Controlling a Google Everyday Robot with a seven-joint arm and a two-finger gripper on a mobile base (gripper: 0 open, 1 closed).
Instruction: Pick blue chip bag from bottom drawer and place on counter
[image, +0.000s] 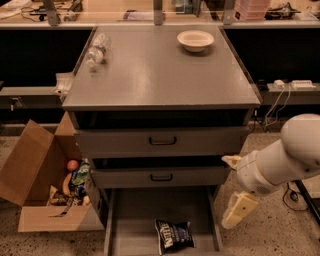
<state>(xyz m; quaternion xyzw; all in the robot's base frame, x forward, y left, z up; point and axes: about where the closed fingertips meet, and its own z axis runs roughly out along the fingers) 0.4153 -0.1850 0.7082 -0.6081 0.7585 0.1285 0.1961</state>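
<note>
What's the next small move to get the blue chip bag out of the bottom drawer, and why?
Probably shift the gripper left in view until it is above the blue chip bag. It hangs outside the right wall of the open bottom drawer, while the bag lies untouched on the drawer floor.

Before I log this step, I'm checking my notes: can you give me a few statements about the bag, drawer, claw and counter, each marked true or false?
The blue chip bag lies in the open bottom drawer. True.
The claw is touching the blue chip bag. False: it hangs to the right of the drawer, apart from the bag.
A white bowl sits on the counter. True.
The water bottle stands upright. False: it lies on its side on the counter.
</note>
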